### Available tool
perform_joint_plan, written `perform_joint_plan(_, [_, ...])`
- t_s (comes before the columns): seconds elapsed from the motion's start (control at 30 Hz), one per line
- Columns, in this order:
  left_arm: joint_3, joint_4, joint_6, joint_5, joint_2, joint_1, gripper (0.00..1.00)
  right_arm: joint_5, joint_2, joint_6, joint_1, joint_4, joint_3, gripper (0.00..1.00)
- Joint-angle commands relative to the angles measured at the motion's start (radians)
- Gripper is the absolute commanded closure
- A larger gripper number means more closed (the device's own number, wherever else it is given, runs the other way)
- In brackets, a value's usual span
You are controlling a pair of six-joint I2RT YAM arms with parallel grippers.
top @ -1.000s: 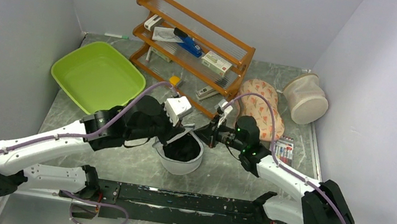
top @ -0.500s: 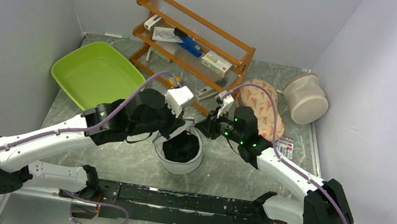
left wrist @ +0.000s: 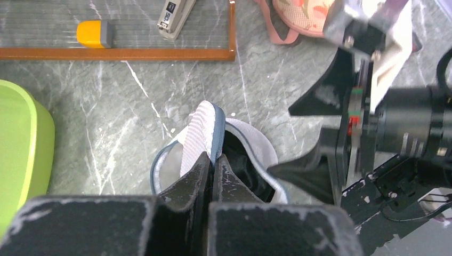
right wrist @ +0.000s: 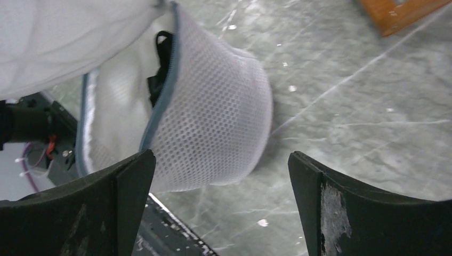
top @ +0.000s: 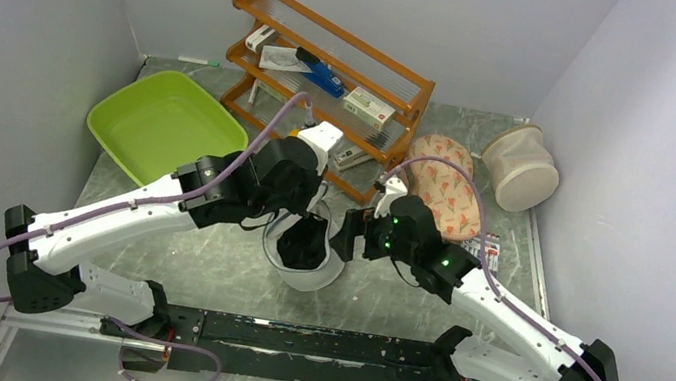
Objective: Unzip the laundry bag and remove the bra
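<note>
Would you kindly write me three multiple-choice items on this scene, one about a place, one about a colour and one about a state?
1. Where does the green basin sit?
A) left of the wooden rack
B) on its top shelf
C) right of it

2. What colour is the bra inside the laundry bag?
A) red
B) black
C) yellow

3. How do the fingers of the right gripper stand?
A) shut on the bag
B) shut on nothing
C) open

Answers: 1 A, the top view shows it at the rack's left; 2 B, black fabric shows in the bag's unzipped mouth; 3 C, the right wrist view shows them wide apart.
</note>
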Motion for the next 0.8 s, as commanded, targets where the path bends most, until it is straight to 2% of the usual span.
perform_joint_plan(0.0, [0.062, -0.024, -0.046, -0.047, -0.009, 0.007, 0.93, 0.077, 0.002, 0.107, 0.09, -0.03, 0.034, 0.03])
perform_joint_plan(0.17, [0.1, -0.074, -0.081, -0.075, 0.014, 0.024, 0.93, 0.199, 0.008, 0.168, 0.196, -0.027, 0.029, 0.03])
perform_joint_plan(0.33, [0.119, -0.092, -0.074, -0.058, 0.02, 0.036, 0.93, 0.258, -0.025, 0.116, 0.208, -0.102, 0.093, 0.02])
perform_joint_plan(0.43, [0.14, -0.119, -0.081, -0.081, 0.028, 0.044, 0.93, 0.216, -0.01, 0.088, 0.213, -0.099, 0.105, 0.01])
perform_joint_plan(0.57, [0.145, -0.147, -0.105, -0.086, 0.038, 0.068, 0.93, 0.145, -0.009, 0.119, 0.256, 0.007, 0.055, 0.01])
perform_joint_plan(0.77, [0.121, -0.135, -0.124, -0.065, 0.04, 0.109, 0.93, 0.35, 0.065, 0.19, 0.284, -0.069, 0.045, 0.02])
